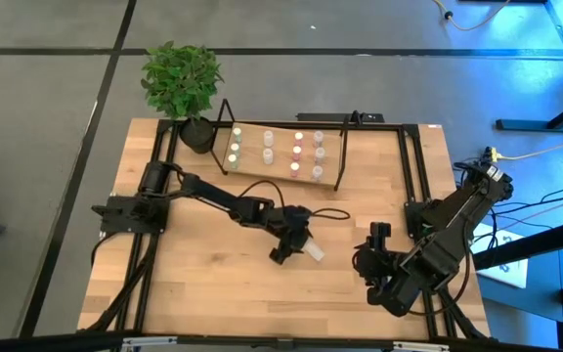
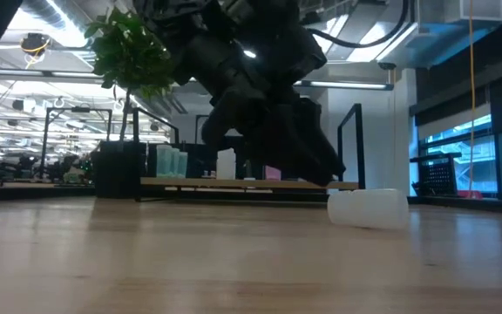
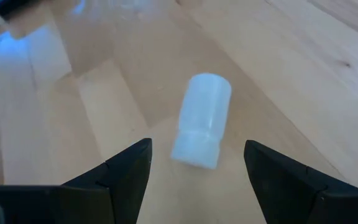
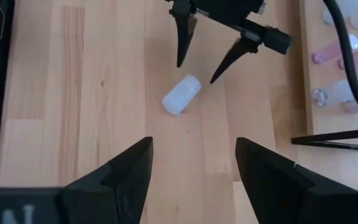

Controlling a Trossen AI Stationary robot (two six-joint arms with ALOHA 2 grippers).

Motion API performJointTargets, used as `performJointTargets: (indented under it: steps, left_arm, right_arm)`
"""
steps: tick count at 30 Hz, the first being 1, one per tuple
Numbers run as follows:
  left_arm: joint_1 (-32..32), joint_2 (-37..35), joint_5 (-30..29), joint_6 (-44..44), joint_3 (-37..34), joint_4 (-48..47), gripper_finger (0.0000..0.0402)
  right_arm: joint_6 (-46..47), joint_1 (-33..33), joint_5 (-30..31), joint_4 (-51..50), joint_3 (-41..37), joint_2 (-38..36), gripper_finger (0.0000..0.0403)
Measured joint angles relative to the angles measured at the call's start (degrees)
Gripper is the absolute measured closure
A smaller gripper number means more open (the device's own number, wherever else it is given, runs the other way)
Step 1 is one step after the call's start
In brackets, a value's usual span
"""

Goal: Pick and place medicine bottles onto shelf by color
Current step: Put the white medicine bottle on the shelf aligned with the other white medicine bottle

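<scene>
- While lying on its side on the desk (image 1: 213, 284), white medicine bottle (image 3: 201, 121) sits just ahead of left end effector (image 3: 197, 171), fingers spread, empty.
- Right end effector (image 4: 193, 165) likewise spread wide, holding nothing.

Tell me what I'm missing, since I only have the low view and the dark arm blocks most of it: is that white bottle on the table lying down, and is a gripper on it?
Observer: The white bottle lies on its side on the tabletop, and nothing grips it. The left gripper is just beside it with open jaws.
Operator: Where is the other arm?
Observer: The right gripper is open too, off toward the table's right side and clear of the bottle.
Operator: Is the shelf already stocked?
Observer: Yes, the shelf at the back holds about a dozen small bottles in rows, the pink ones grouped toward its right half.
</scene>
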Motion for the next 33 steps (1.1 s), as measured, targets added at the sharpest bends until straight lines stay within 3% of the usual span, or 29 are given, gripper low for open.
performJointTargets:
  steps: [11,33]
  left_arm:
    - [-0.8,5.3,0.1,0.0,0.0,6.9,0.0152]
    - [-0.3,5.5,-0.2,-5.0,0.0,7.6,0.0152]
  right_arm:
    - [0.0,0.0,0.1,1.8,0.0,0.0,0.0171]
    - [1.6,0.0,0.0,2.0,0.0,0.0,0.0171]
